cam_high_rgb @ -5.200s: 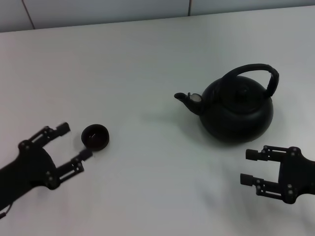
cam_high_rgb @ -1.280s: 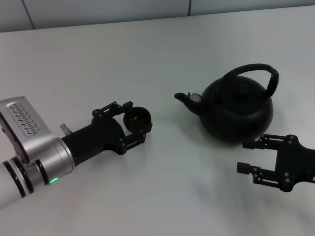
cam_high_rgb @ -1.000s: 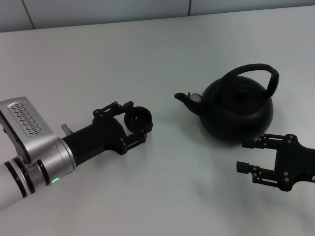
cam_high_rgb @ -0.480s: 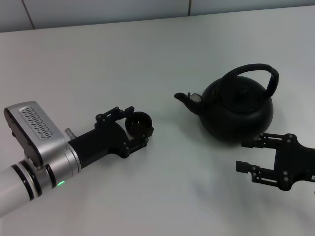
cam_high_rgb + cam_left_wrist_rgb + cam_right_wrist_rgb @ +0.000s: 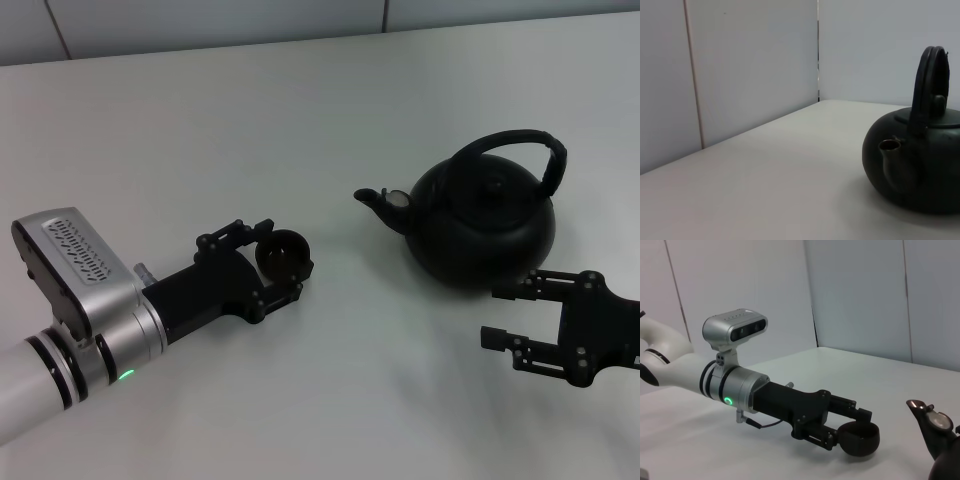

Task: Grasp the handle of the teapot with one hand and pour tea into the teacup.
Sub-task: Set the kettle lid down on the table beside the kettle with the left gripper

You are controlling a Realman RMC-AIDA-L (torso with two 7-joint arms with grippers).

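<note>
The matte-black teapot [image 5: 482,218] stands at the right of the table, its spout [image 5: 375,199] pointing left and its arched handle [image 5: 520,146] upright. It also shows in the left wrist view [image 5: 920,167]. The small dark teacup [image 5: 283,253] sits between the fingers of my left gripper [image 5: 276,262], left of the spout and apart from it. The right wrist view shows the same grip on the teacup [image 5: 858,439]. I cannot tell whether the cup touches the table. My right gripper [image 5: 500,315] is open and empty, just in front of the teapot.
The white table [image 5: 330,120] runs back to a grey panelled wall [image 5: 200,20]. My silver left arm [image 5: 80,300] lies across the front left. Bare table lies between the cup and the spout.
My left gripper has closed on the teacup and carried it right, toward the teapot; in the last second it has only crept slightly. My right gripper has barely moved.
</note>
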